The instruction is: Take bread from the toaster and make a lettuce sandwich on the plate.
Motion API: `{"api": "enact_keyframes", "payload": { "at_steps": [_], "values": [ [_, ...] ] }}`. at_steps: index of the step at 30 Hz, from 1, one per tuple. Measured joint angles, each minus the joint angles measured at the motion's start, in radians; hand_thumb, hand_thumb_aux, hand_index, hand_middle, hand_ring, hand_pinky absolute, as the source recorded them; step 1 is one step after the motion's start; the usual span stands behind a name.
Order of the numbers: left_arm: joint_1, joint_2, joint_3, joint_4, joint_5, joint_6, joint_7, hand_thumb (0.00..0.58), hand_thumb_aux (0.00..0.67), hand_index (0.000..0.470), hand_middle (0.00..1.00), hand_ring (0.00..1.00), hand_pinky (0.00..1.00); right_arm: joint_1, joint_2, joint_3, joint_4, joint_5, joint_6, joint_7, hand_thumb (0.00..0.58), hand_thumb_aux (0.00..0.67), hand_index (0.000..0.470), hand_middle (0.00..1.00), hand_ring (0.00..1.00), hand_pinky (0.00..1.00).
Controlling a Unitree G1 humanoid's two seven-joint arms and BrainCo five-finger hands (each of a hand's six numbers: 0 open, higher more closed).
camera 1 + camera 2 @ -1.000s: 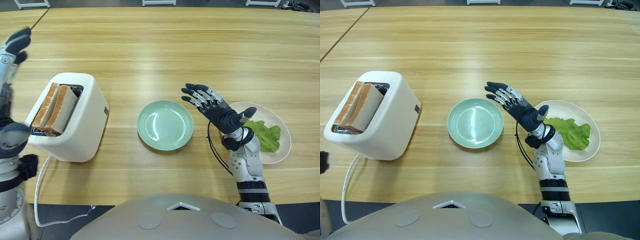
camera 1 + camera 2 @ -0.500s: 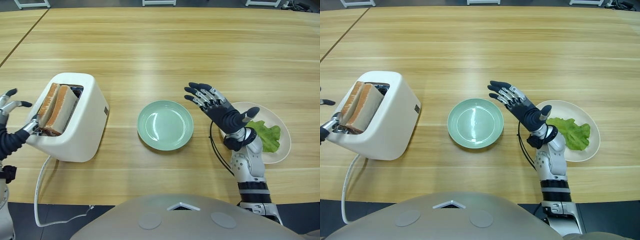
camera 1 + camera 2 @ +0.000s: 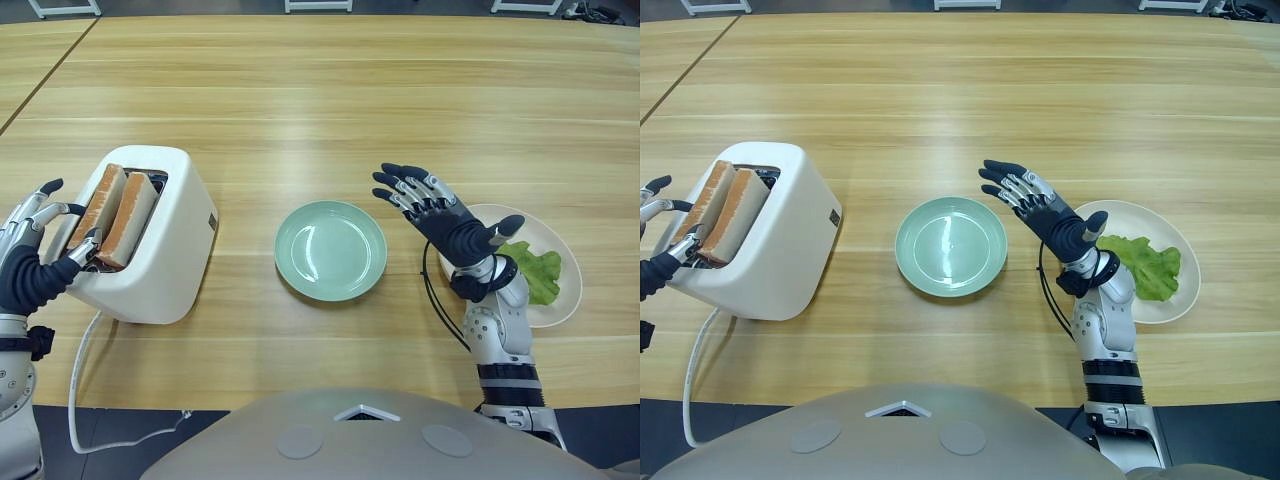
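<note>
white toaster (image 3: 165, 270) at the table's (image 3: 350, 80) left edge, two bread slices (image 3: 115, 215) in it. left hand (image 3: 30, 265) reaching around the left slice; right hand (image 3: 445, 220) spread empty near green plate (image 3: 330, 250).

Wooden table (image 3: 400, 80), white cord (image 3: 71, 385) trailing off its near edge

Left hand (image 3: 28, 268) beside toaster (image 3: 165, 270), two bread slices (image 3: 117, 212) inside, right hand (image 3: 442, 215) spread near green plate (image 3: 330, 250)
</note>
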Motion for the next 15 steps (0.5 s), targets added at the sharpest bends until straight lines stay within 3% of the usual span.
{"api": "enact_keyframes", "payload": {
  "at_steps": [1, 4, 6, 10, 12, 15],
  "values": [
    [0.0, 0.0, 0.0, 0.0, -0.001, 0.0, 0.001, 0.501, 0.423, 0.297, 0.0, 0.0, 0.0, 0.0, 0.0, 0.0, 0.0, -0.001, 0.0, 0.0, 0.0, 0.0, 0.0, 0.0, 0.0, 0.0],
    [0.001, 0.0, -0.001, 0.0, -0.001, 0.0, 0.004, 0.561, 0.549, 0.385, 0.0, 0.0, 0.0, 0.0, 0.0, 0.0, -0.001, -0.002, 0.0, 0.0, 0.0, 0.0, 0.0, 0.0, 0.0, 0.0],
    [0.002, 0.0, -0.005, 0.004, 0.0, 0.001, 0.007, 0.569, 0.578, 0.405, 0.0, 0.0, 0.0, 0.001, 0.0, 0.0, -0.006, -0.002, 0.0, 0.0, 0.0, 0.0, 0.0, 0.0, 0.0, 0.0],
    [0.001, 0.004, -0.011, 0.018, 0.027, 0.001, 0.024, 0.562, 0.552, 0.387, 0.0, 0.0, 0.0, 0.003, 0.0, 0.0, -0.01, -0.002, 0.0, 0.0, 0.0, 0.0, 0.0, 0.0, 0.0, 0.0],
    [0.001, 0.005, -0.014, 0.02, 0.037, 0.001, 0.031, 0.535, 0.483, 0.339, 0.0, 0.0, 0.0, 0.004, 0.0, 0.0, -0.011, -0.002, 0.0, 0.0, 0.0, 0.0, 0.0, 0.0, 0.0, 0.0],
    [0.001, 0.005, -0.017, 0.026, 0.042, 0.001, 0.039, 0.52, 0.455, 0.319, 0.0, 0.0, 0.0, 0.004, 0.0, 0.0, -0.011, -0.002, 0.0, 0.0, 0.0, 0.0, 0.0, 0.0, 0.0, 0.0]
  ]
}}
